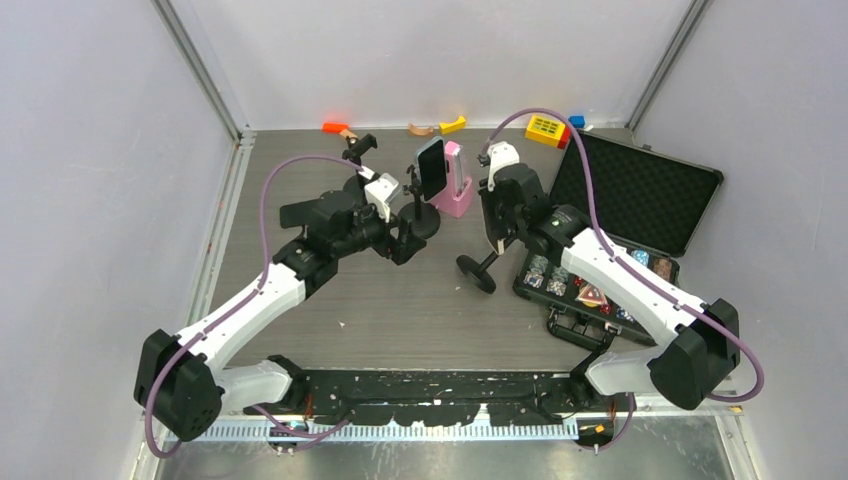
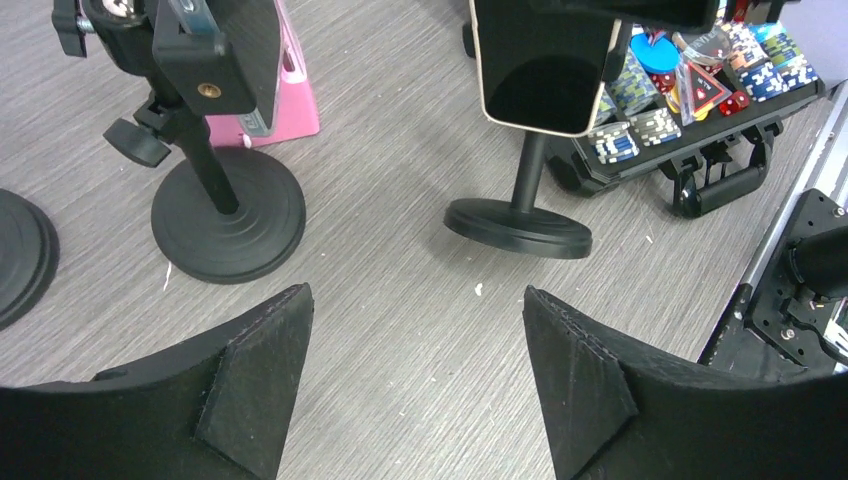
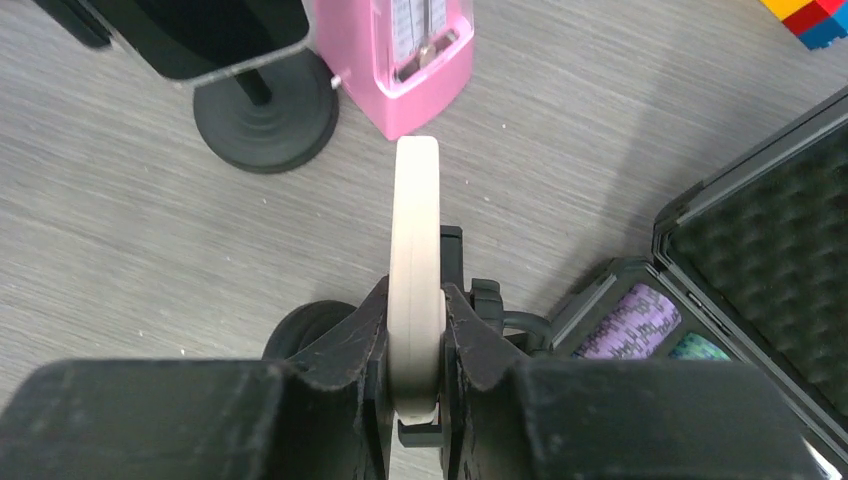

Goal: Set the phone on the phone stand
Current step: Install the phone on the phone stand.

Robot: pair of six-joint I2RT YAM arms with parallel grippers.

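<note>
A cream-edged phone point(image 3: 416, 230) stands on edge, pinched between the fingers of my right gripper point(image 3: 416, 300), which is shut on it. In the left wrist view the same phone point(image 2: 545, 65) sits at the top of a black phone stand point(image 2: 517, 225) with a round base, and the stand's pole shows just under the phone's lower edge. From above, the right gripper point(image 1: 497, 225) hangs behind this stand's base point(image 1: 478, 272). My left gripper point(image 2: 415, 300) is open and empty above bare table, to the left of that stand point(image 1: 405, 240).
A second black stand point(image 1: 425, 215) carries a dark-screened phone point(image 1: 432, 165), with a pink metronome point(image 1: 457, 180) right behind it. An open black case point(image 1: 640, 190) of poker chips lies at the right. Small coloured blocks point(image 1: 547, 130) line the back wall. Another round base point(image 2: 20, 255) shows at the left.
</note>
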